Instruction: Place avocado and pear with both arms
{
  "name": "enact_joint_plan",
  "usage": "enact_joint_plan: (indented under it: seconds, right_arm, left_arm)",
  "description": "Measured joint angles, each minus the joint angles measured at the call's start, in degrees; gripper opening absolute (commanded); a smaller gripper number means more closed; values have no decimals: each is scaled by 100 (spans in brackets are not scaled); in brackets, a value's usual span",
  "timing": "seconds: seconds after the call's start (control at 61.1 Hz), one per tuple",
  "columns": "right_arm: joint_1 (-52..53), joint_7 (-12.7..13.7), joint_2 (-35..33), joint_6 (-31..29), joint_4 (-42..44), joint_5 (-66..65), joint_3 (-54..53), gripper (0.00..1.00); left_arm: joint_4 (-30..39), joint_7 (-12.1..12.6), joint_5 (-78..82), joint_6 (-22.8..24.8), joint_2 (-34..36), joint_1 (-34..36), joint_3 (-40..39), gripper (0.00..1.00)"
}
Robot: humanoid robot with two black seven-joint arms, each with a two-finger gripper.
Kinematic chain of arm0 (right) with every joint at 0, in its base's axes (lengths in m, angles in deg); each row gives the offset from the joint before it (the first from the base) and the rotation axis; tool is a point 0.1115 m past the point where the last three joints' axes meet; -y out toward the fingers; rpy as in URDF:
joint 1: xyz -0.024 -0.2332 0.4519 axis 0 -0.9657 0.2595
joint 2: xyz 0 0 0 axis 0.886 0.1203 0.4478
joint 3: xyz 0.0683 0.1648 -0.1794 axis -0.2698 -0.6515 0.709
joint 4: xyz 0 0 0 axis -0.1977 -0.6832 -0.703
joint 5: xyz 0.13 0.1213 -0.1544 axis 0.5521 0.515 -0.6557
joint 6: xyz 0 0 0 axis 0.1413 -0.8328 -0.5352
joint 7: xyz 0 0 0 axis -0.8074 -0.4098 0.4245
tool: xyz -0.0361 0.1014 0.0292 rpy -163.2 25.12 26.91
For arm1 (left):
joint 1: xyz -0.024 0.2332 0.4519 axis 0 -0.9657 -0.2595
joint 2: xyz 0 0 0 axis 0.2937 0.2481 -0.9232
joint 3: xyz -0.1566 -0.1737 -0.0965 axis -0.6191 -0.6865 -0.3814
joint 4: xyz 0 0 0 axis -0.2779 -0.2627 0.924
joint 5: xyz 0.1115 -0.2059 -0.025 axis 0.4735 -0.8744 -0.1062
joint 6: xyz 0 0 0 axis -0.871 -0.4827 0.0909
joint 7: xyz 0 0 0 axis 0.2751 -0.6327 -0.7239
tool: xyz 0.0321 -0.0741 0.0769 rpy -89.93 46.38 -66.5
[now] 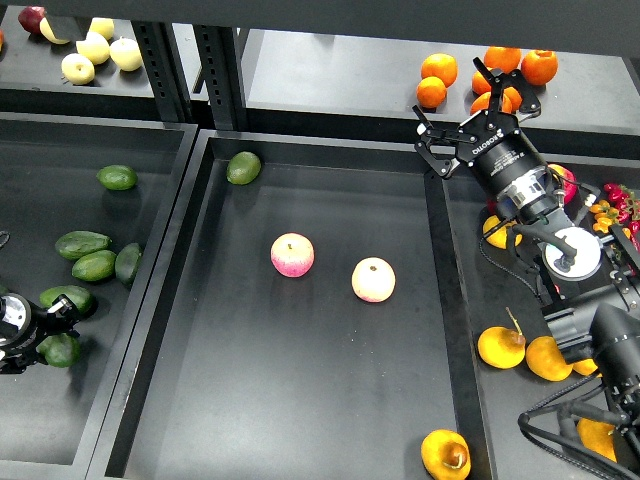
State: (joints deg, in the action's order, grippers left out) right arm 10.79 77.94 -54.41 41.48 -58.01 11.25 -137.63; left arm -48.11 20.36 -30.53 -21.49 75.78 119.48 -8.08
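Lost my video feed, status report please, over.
Right gripper open, empty, high by the oranges. Left gripper low among avocados, state unclear. Pear in middle tray, front right. Nothing blocking.

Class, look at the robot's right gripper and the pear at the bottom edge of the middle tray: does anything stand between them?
Nothing visible does. The right gripper hangs open above the tray's far right corner; the pear lies at the near right edge, with bare floor between.
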Motion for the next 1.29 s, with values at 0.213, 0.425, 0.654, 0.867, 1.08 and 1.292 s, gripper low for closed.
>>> enact_joint_plan:
  seconds: [0.213, 0.425, 0.654, 0.867, 1.08, 1.292]
  right_arm:
    - [1, 0, 0, 0, 15, 0, 0, 100]
    - [5, 0, 0, 0, 36, 0, 0, 100]
    - [4, 1, 0, -21, 50, 0, 0, 100]
    - [1, 1, 0, -18, 55, 0, 0, 100]
    - [3, -5, 0, 16, 37, 0, 7, 100]
    - [8, -8, 0, 34, 18, 0, 82, 100]
  left_arm:
    - [11, 0, -2, 0, -4, 12, -25, 76]
    - [64, 0, -4, 0, -4, 60, -142, 82]
    - [122, 0, -11, 0, 15, 87, -650, 85]
    - [201, 1, -12, 0, 127, 187, -1392, 85]
    - [322, 1, -367, -1, -40, 249, -2801, 85]
    - [1045, 1, -1241, 0, -457, 202, -4191, 85]
